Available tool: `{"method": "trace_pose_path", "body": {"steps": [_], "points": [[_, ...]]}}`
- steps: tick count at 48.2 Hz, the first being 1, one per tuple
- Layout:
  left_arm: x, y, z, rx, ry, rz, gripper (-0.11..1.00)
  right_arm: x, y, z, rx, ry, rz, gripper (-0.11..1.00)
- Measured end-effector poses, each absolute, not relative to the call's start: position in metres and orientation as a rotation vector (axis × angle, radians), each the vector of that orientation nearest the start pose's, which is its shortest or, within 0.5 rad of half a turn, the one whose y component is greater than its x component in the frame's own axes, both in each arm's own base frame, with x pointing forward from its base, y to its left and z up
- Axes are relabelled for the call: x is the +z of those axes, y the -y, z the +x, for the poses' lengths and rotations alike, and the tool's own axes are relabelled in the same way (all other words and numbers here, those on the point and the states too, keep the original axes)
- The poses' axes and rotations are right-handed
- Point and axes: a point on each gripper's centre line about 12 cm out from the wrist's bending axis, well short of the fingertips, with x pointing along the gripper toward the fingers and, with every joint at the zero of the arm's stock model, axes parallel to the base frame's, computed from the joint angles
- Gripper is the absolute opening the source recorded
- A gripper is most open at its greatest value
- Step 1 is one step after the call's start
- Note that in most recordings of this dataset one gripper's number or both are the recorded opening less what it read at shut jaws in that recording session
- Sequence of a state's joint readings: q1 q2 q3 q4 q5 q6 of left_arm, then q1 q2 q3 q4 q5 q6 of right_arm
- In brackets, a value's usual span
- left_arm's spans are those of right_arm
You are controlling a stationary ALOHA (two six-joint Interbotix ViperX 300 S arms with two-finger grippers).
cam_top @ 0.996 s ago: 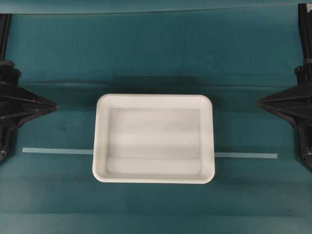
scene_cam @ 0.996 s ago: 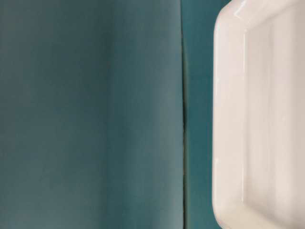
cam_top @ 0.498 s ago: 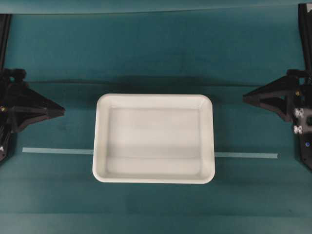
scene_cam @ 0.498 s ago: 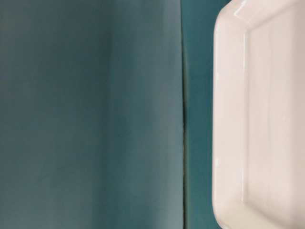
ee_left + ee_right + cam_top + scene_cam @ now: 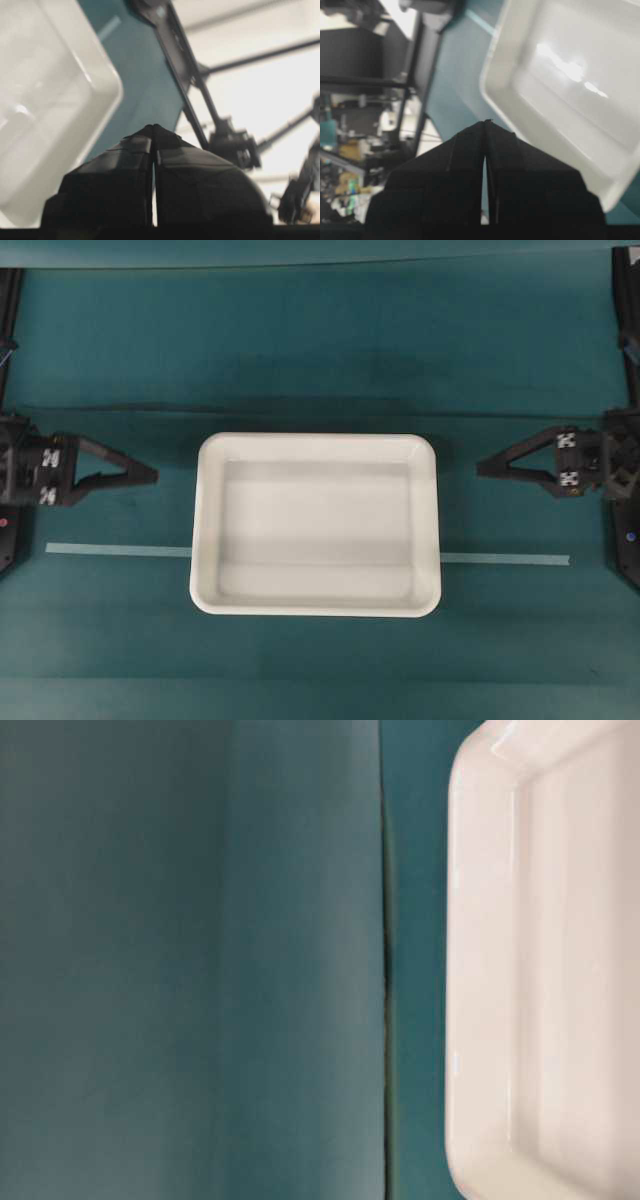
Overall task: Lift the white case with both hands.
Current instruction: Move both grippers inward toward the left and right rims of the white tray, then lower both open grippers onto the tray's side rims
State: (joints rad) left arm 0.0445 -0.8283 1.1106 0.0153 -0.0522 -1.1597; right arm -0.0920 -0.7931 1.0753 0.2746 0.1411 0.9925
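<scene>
The white case (image 5: 315,525) lies flat on the teal table at the middle, empty. It also shows in the table-level view (image 5: 545,960), in the left wrist view (image 5: 45,100) and in the right wrist view (image 5: 570,85). My left gripper (image 5: 150,475) is shut and empty, its tips pointing at the case's left rim with a gap of teal cloth between. It shows in the left wrist view (image 5: 153,127). My right gripper (image 5: 485,466) is shut and empty, pointing at the case's right rim, also apart from it. It shows in the right wrist view (image 5: 486,123).
A thin pale tape strip (image 5: 115,550) runs across the table and passes under the case. A fold in the teal cloth (image 5: 385,960) runs beside the case. Black frame posts (image 5: 625,300) stand at the far corners.
Both grippers have moved inward toward the case's short sides and turned so that their white markers face up. The case has not moved.
</scene>
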Motion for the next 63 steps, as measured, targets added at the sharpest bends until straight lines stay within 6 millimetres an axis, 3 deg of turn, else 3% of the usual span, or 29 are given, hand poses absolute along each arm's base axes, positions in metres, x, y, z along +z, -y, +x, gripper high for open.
{"method": "trace_pose_path", "body": {"steps": [14,18,22,27,31,36,39,42,50,63], "points": [[0.241,-0.016,0.216,0.235,-0.218,-1.175,-0.03,0.22,0.017,0.231,-0.376,-0.413,1.269,0.02],[0.238,-0.016,0.216,0.248,-0.237,-1.176,-0.03,0.216,0.017,0.232,-0.381,-0.408,1.271,0.1],[0.233,-0.016,0.216,0.268,-0.267,-1.175,0.02,0.215,0.018,0.233,-0.381,-0.401,1.27,0.28],[0.229,-0.016,0.218,0.282,-0.285,-1.174,0.19,0.21,0.017,0.234,-0.387,-0.407,1.271,0.56],[0.226,-0.016,0.219,0.289,-0.298,-1.175,0.42,0.206,0.016,0.234,-0.388,-0.421,1.267,0.77],[0.222,-0.016,0.22,0.303,-0.314,-1.177,0.73,0.203,0.015,0.235,-0.389,-0.43,1.257,0.93],[0.221,-0.016,0.221,0.309,-0.318,-1.195,0.89,0.199,0.016,0.234,-0.397,-0.435,1.255,0.94],[0.22,-0.016,0.222,0.311,-0.313,-1.207,0.97,0.193,0.016,0.233,-0.406,-0.443,1.254,0.94],[0.208,-0.014,0.221,0.295,-0.308,-1.211,0.95,0.178,0.015,0.228,-0.438,-0.465,1.281,0.94],[0.174,-0.011,0.217,0.289,-0.326,-1.21,0.96,0.15,0.013,0.221,-0.442,-0.411,1.298,0.94]]}}
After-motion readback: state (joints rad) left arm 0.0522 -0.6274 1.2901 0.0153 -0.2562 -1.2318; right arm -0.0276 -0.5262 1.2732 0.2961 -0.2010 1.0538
